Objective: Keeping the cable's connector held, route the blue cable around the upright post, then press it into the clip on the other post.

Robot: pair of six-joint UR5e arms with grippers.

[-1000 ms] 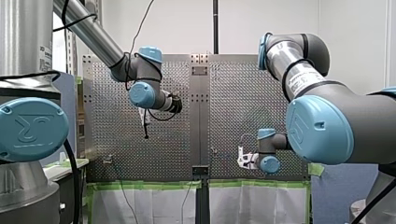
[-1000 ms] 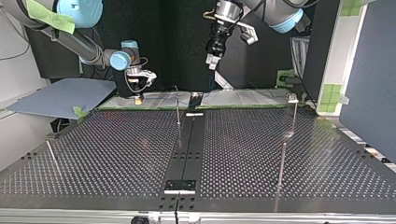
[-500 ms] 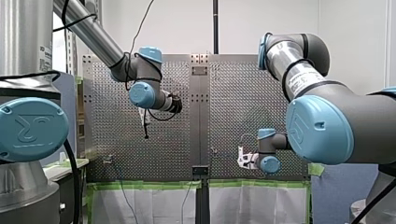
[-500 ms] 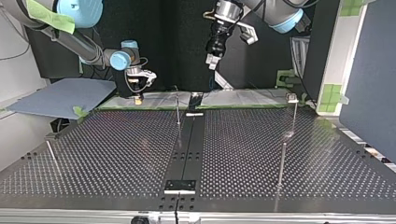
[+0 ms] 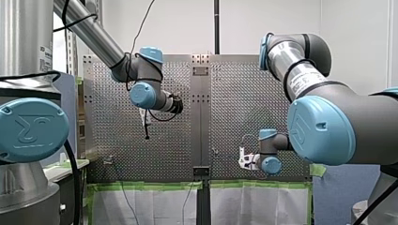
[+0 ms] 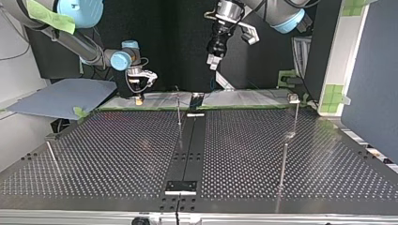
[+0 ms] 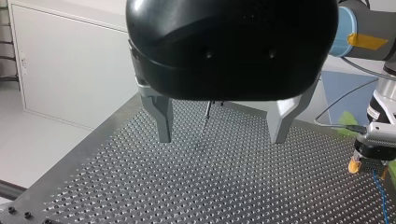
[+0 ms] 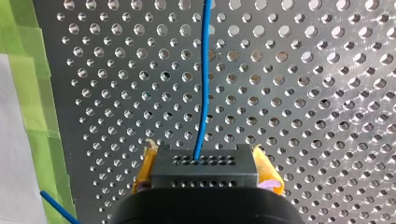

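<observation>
The perforated metal table point(image 6: 117, 154) has a black strip point(image 6: 187, 150) down its middle, thin posts point(image 6: 179, 110) standing on it and green tape point(image 8: 28, 70) along one edge. In the front view a white wall point(image 5: 347, 28) stands far behind. My right gripper point(image 8: 203, 161) pinches the black connector point(image 8: 203, 173) between yellow pads point(image 8: 267, 170) near the taped edge. The blue cable point(image 8: 203, 84) runs ahead over the holes. My left gripper point(image 7: 224, 121) hangs above the table, fingers spread, holding nothing.
</observation>
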